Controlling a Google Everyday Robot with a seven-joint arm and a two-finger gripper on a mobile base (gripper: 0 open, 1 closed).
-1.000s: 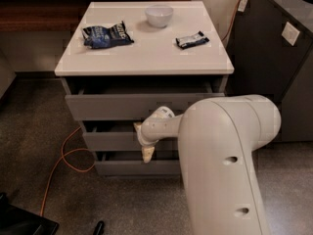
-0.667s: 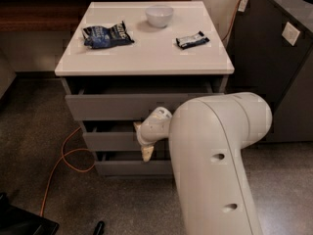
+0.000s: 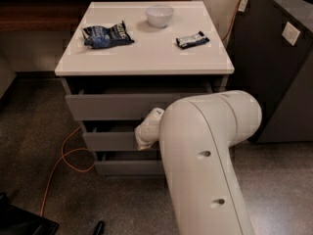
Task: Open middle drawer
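The middle drawer is a plain grey front between a taller top drawer and a narrower bottom drawer, under a white cabinet top. All three fronts stand slightly out of the frame, with dark gaps above them. My gripper is near the centre of the middle drawer's front, by its upper edge. My large white arm hides the right half of the middle and bottom drawers.
On the cabinet top lie a blue chip bag, a white bowl and a dark snack bar. An orange cable loops on the floor at left. A dark cabinet stands at right. A black object sits bottom left.
My arm's big link has swung left and closer, covering more of the drawers. The gripper stays at the middle drawer front, which has not visibly moved.
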